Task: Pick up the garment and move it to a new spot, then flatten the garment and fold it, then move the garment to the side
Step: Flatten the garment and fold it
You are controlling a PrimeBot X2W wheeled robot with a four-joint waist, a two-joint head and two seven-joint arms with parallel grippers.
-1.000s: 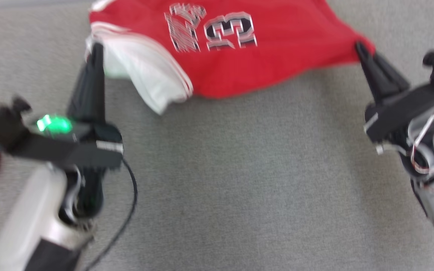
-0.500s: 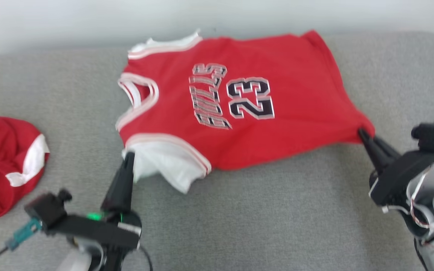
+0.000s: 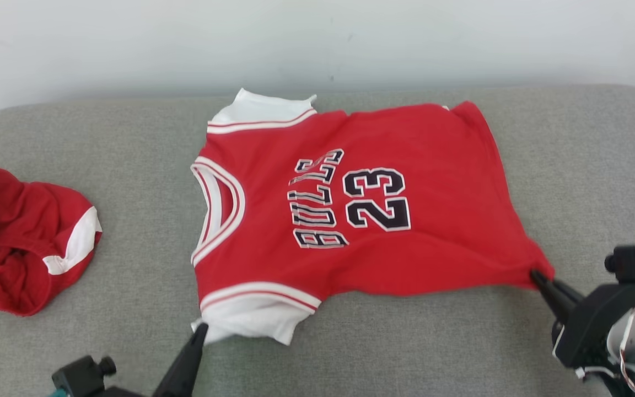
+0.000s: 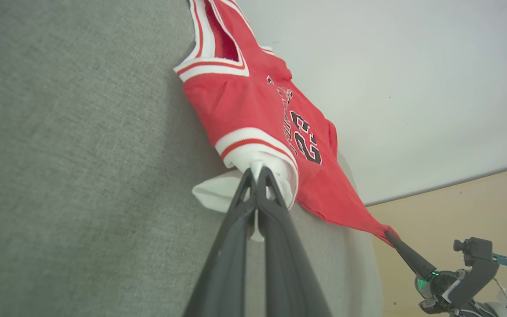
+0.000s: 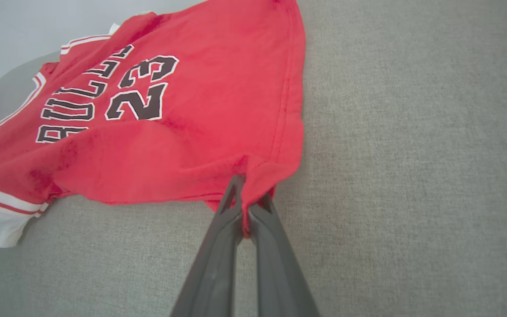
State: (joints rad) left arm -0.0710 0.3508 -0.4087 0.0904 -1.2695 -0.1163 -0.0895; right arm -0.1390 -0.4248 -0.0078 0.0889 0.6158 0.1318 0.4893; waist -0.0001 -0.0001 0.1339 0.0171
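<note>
A red jersey printed "BULLS 23" is seen spread front-up across the far half of a grey cushion, its neckline turned toward the robot's left and its hem toward the right. The near white sleeve is pinched at its edge by the left gripper, whose two dark fingers are pressed together on the cloth; in the left wrist view a strip of white fabric is clamped between them and a loose white fold is bunched just beside the tips. The near corner of the hem is held the same way by the right gripper, its fingers closed tight on red cloth that is drawn out to a point, with creases running toward the tips. A second garment, red with a white band, is left crumpled at the cushion's left end, well apart from the jersey and from both grippers. Both grippers are reached in from the near side, low over the cushion, the left fingers slanted up and to the right in the head view, the right fingers up and to the left, with a black mount and a silver, wired wrist behind them. A pale wall is seen directly behind the cushion's back edge.
</note>
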